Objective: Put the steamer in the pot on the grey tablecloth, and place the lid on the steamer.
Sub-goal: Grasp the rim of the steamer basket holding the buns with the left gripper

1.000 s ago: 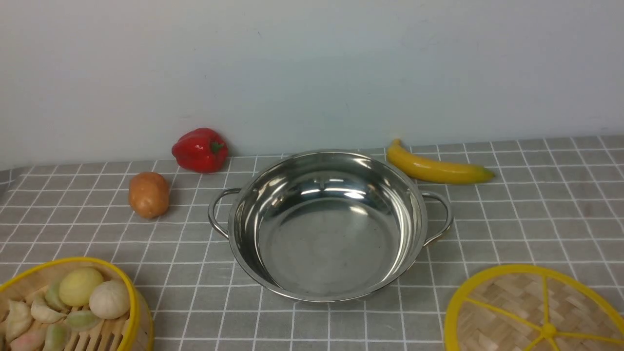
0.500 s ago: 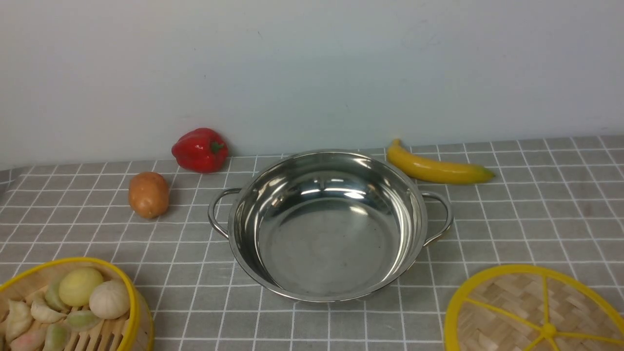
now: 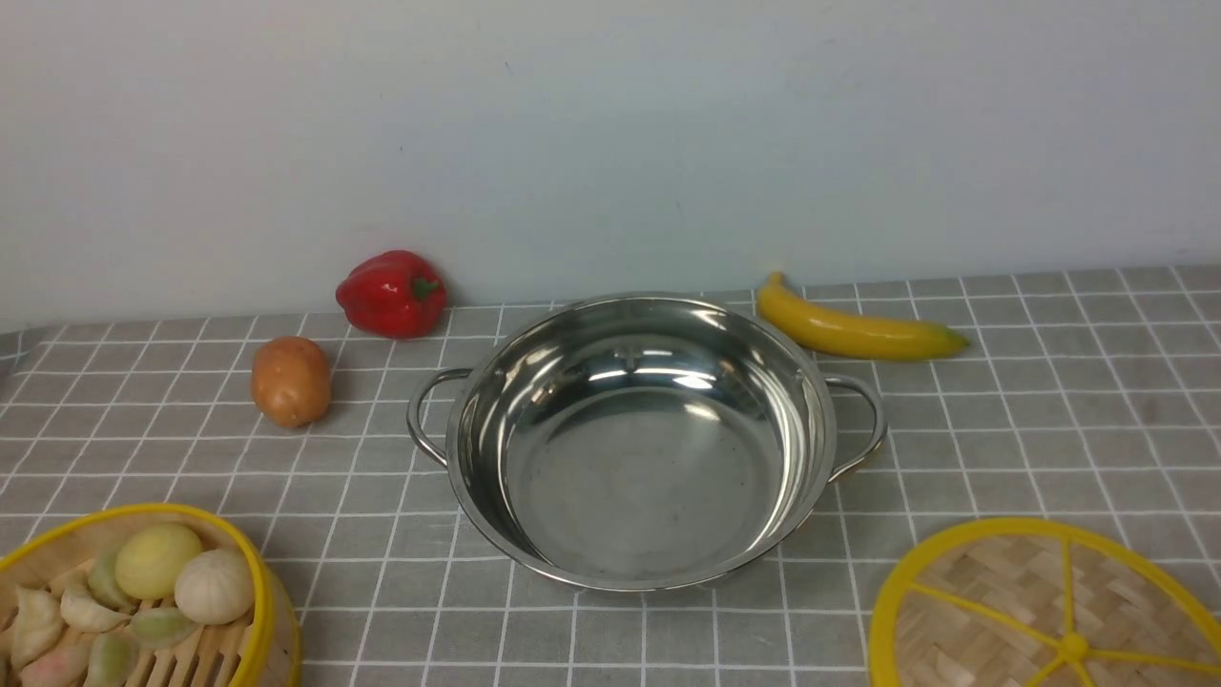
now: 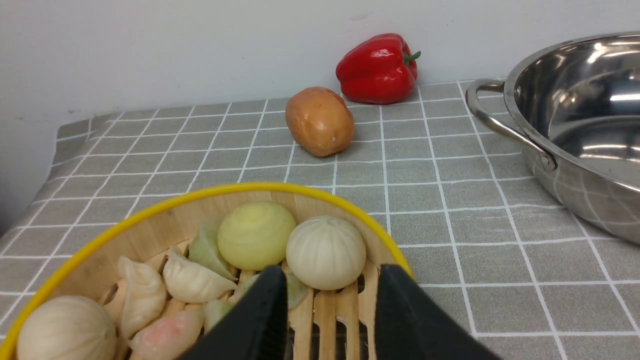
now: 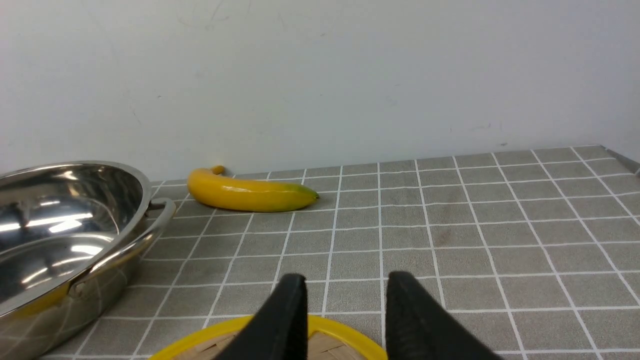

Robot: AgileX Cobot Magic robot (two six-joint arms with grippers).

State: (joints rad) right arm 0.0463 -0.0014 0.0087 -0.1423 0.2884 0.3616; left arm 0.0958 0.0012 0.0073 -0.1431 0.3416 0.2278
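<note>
Pot: empty, centre of the grey tablecloth.
Steamer: near left of cloth, apart from pot, buns and dumplings inside.
Lid: flat on cloth, near right.
Left gripper: jaws parted above steamer, gripping nothing; contact with its rim unclear.
Right gripper: jaws parted over lid's edge, gripping nothing.

I count one pot, one steamer, one lid, one pepper, one potato, one banana, three buns and maybe six dumplings, some half hidden.
</note>
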